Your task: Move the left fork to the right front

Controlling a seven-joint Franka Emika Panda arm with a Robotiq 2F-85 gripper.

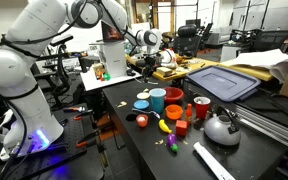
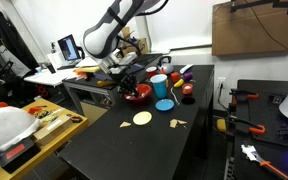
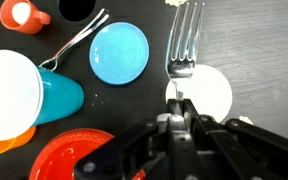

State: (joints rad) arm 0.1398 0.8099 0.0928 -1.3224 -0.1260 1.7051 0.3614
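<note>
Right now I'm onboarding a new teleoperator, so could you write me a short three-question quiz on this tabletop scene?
1. True or false: in the wrist view the gripper is shut on the handle of a fork.
2. How many forks show in the wrist view?
3. In the wrist view, what lies between the held fork and the other fork?
A) a blue disc
B) a kettle
C) a banana

Key: 1 true; 2 two; 3 A.
</note>
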